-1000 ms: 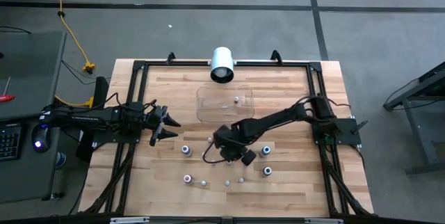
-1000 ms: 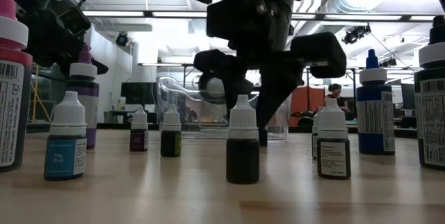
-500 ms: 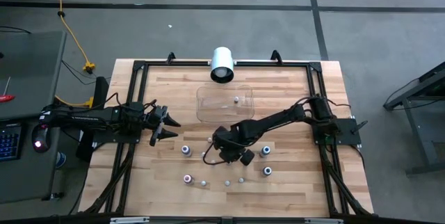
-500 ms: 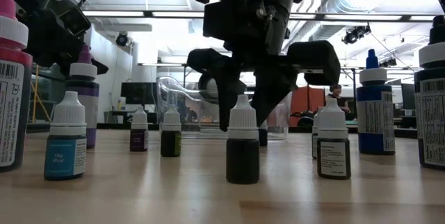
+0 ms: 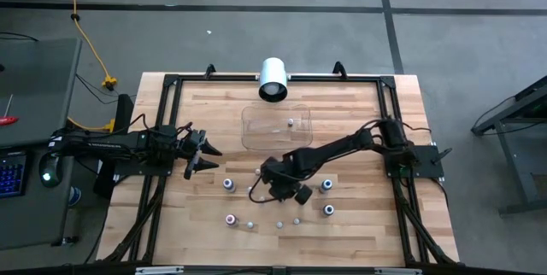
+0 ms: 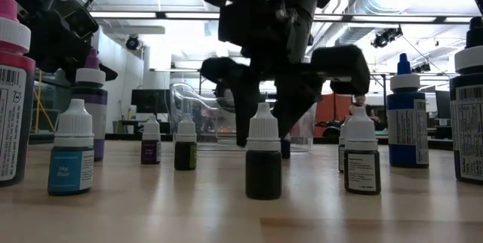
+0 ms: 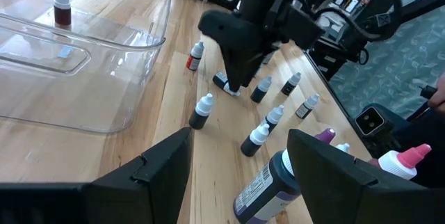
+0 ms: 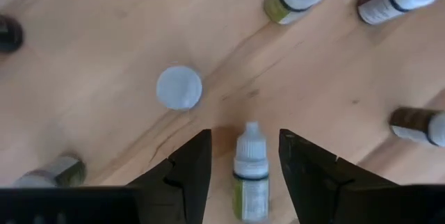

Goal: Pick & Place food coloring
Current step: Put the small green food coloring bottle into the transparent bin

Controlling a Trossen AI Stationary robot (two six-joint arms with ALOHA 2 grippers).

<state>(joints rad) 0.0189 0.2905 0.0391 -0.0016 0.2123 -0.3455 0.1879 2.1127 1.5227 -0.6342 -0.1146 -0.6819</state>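
Note:
My right gripper (image 8: 245,138) is open and points down at the table's middle (image 5: 279,190). A small white-capped food coloring bottle (image 8: 249,172) with a greenish body lies on its side between its fingers, and I see a gap on each side. Other food coloring bottles stand around it, some larger (image 5: 228,184) (image 5: 326,186), some tiny (image 5: 279,223). One bottle (image 5: 291,122) stands inside the clear tray (image 5: 256,134). My left gripper (image 5: 205,151) waits open above the table's left part.
A white cylinder (image 5: 273,78) lies at the far edge behind the tray. A loose white cap or bottle top (image 8: 179,88) shows just beyond my right fingers. Bottles ring the right gripper closely (image 7: 201,111) (image 7: 256,139). Black frame rails (image 5: 162,121) border the table.
The right gripper has turned about its wrist and come down toward the table, so both fingers now hang lower around the small bottle. The left arm and the bottles have kept still.

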